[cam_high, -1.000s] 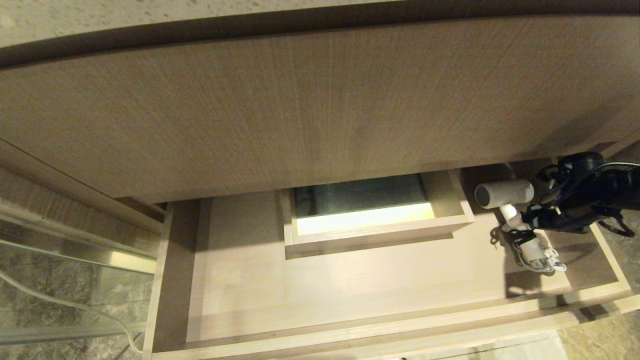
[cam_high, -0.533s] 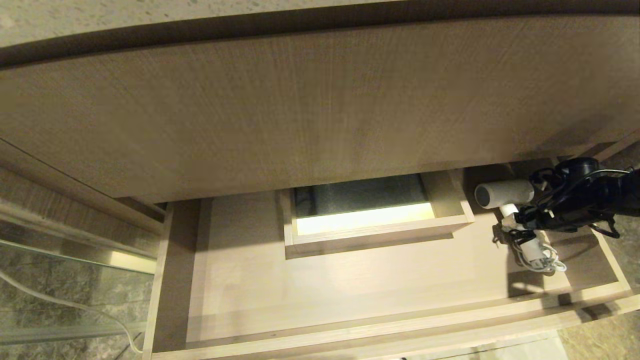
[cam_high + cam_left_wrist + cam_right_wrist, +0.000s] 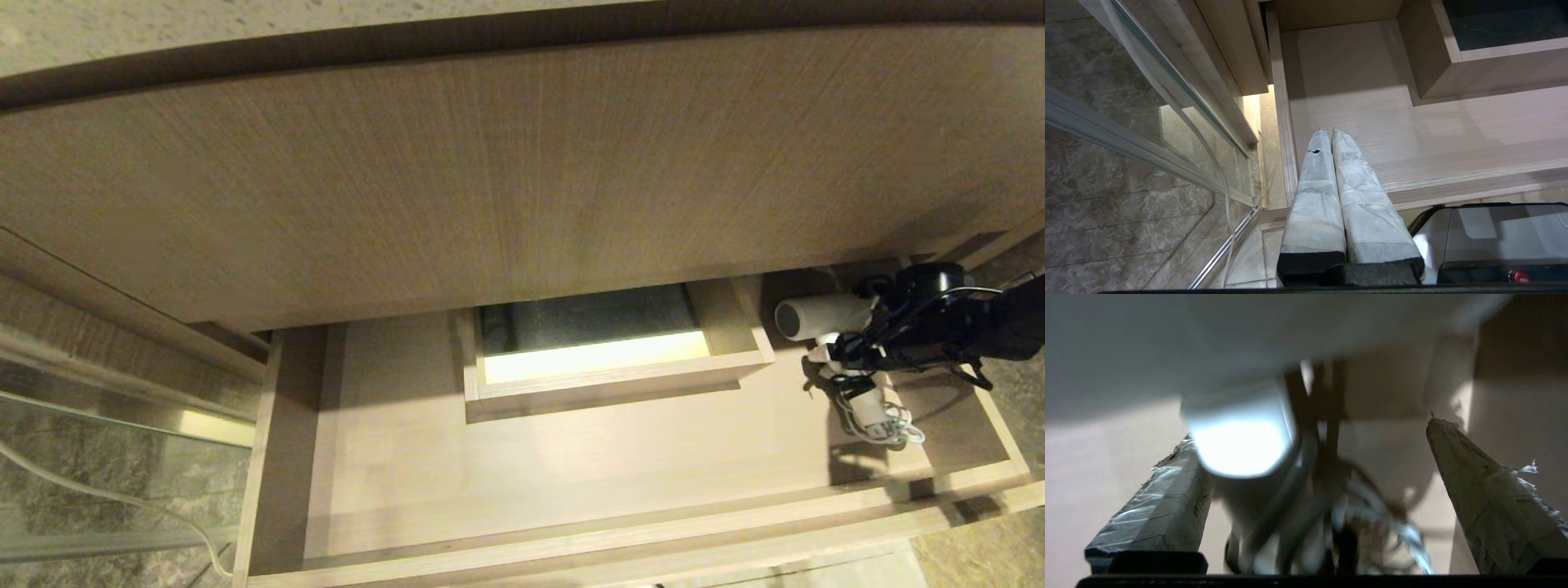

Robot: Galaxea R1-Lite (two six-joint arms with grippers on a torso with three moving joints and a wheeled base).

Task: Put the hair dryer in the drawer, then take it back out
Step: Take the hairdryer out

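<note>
White short-barrelled hair dryer [image 3: 820,317] lies in the wide light-brown wood-grain drawer [image 3: 571,457], at three o'clock. Right gripper [image 3: 845,353] straddles its handle, fingers spread, gripping nothing. Advise centring before clamping, clear of the bundled cord [image 3: 882,420]. Left gripper [image 3: 1329,132] parked, clenched.

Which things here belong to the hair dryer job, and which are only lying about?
Job:
- white hair dryer with grey round end
- wide light-brown wooden drawer
- right hand, open around the dryer's handle

Lying about:
- thin white cable on the marble floor
- left hand, parked
</note>
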